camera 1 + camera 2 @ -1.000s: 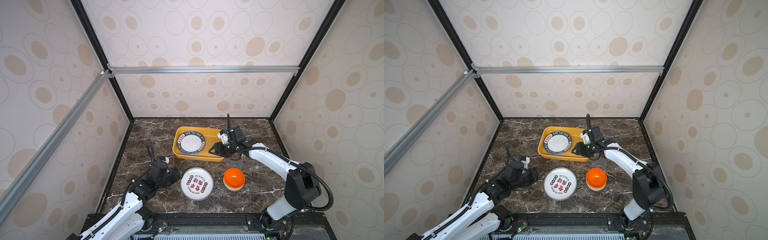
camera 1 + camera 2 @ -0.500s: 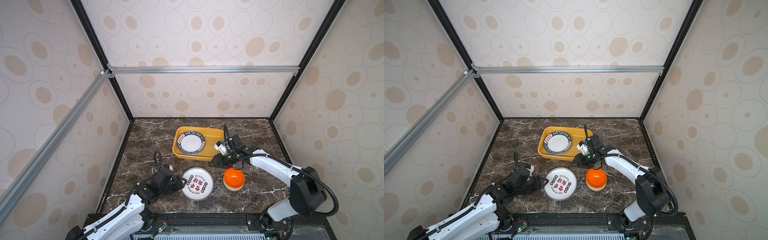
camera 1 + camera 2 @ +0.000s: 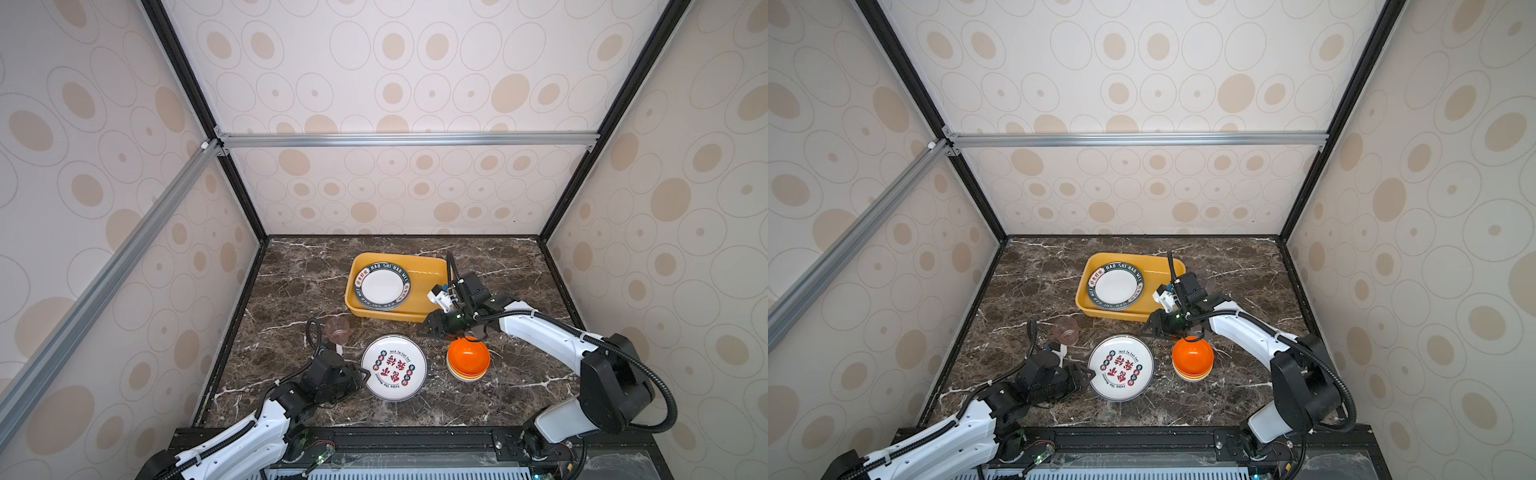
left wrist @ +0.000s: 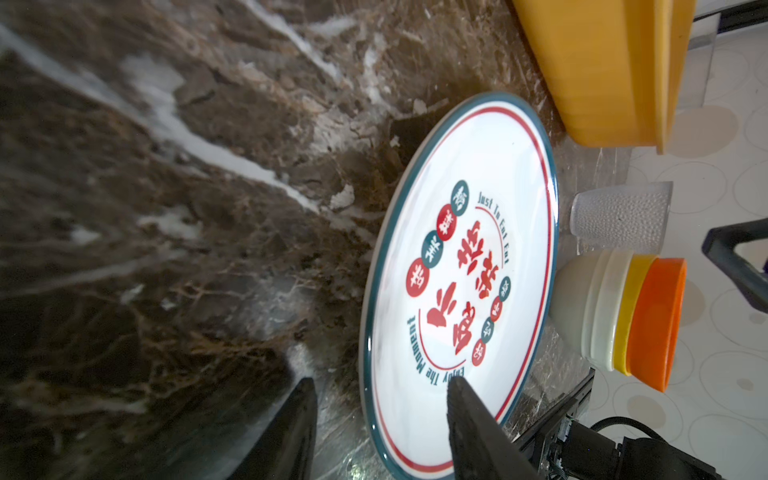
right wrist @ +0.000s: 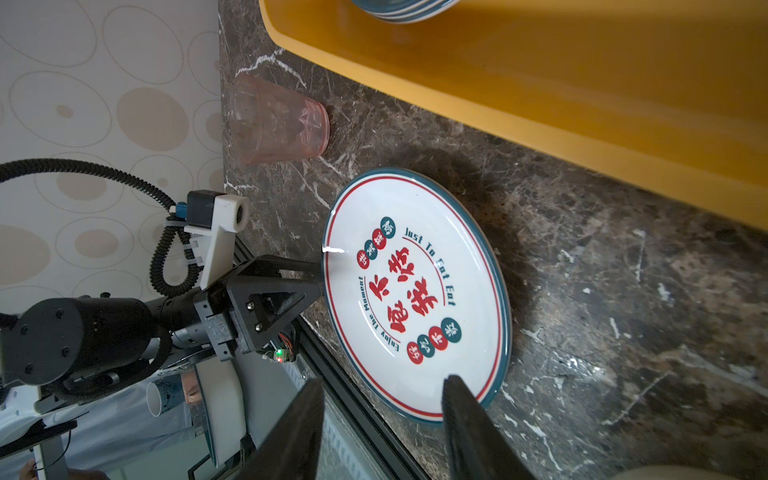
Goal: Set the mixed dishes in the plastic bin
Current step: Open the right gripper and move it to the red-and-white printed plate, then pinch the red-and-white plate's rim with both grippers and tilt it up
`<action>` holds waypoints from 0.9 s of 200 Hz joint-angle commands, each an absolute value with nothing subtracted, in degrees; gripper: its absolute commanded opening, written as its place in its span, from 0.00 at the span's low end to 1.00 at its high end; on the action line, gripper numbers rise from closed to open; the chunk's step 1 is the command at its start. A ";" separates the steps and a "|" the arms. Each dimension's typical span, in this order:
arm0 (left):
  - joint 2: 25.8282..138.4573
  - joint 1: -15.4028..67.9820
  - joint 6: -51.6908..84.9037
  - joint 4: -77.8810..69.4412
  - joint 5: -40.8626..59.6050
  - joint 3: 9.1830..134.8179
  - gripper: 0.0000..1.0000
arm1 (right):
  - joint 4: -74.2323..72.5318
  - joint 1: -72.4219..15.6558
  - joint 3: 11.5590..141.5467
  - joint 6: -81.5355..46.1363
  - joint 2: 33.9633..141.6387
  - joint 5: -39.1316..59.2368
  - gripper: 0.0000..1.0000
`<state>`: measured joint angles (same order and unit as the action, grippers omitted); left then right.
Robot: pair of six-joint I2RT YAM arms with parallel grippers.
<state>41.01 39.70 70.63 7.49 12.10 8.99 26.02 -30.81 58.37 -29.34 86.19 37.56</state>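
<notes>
We see left gripper [image 3: 365, 372] part-open astride round white red-character plate [image 3: 394, 367] rim, lower centre; orange-topped bowl stack [image 3: 468, 358] at its right. Right gripper [image 3: 426, 330], open & empty, dropped from mustard-yellow plastic bin [image 3: 386, 314] toward stack.

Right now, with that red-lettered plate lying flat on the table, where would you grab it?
Probably by its raised rim, on the side facing the left gripper. The plate lies flat, so only the lip offers purchase: one finger over, one under. The stacked bowls stand near the opposite side.
</notes>
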 commanded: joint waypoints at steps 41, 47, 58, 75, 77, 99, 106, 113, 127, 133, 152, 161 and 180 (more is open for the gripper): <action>41.23 40.08 73.65 1.11 12.37 6.02 0.41 | 24.48 -31.21 57.21 -30.18 85.66 37.59 0.49; 41.59 40.16 73.65 0.43 12.46 5.83 0.39 | 24.49 -31.22 57.29 -30.16 85.69 37.48 0.49; 42.33 40.15 73.65 -0.62 12.59 5.63 0.38 | 24.63 -31.20 57.30 -30.23 85.74 37.52 0.49; 43.68 40.16 73.63 -2.20 12.96 5.08 0.35 | 24.75 -31.24 57.48 -30.19 86.02 37.38 0.49; 43.88 40.21 73.65 -2.44 13.02 5.05 0.35 | 24.75 -31.25 57.52 -30.16 86.04 37.36 0.49; 45.70 40.13 73.52 -4.32 13.48 4.75 0.33 | 24.79 -31.23 57.66 -30.31 86.36 37.35 0.49; 46.18 40.16 73.41 -4.63 13.58 4.75 0.31 | 24.75 -31.24 57.66 -30.40 86.39 37.35 0.49; 46.60 40.16 73.26 -5.08 13.54 4.66 0.31 | 24.80 -31.23 57.73 -30.41 86.33 37.29 0.49; 47.46 40.17 73.21 -5.79 13.67 4.66 0.30 | 25.02 -31.25 57.80 -30.37 86.29 37.18 0.49; 47.89 40.12 73.13 -5.95 13.75 4.66 0.30 | 25.11 -31.22 57.89 -30.32 86.30 37.07 0.49; 48.83 40.13 72.88 -6.49 13.91 4.70 0.27 | 25.20 -31.26 57.86 -30.41 86.39 36.91 0.49; 49.13 40.16 72.78 -6.85 13.82 4.62 0.25 | 25.09 -31.20 57.79 -30.49 86.39 36.74 0.49; 49.96 40.09 72.69 -7.77 13.95 4.48 0.21 | 25.04 -31.21 57.65 -30.61 86.35 36.69 0.49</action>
<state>48.97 39.72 72.75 -6.52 13.89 4.97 24.45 -30.81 57.84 -30.59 86.21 37.30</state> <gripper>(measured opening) 0.227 0.487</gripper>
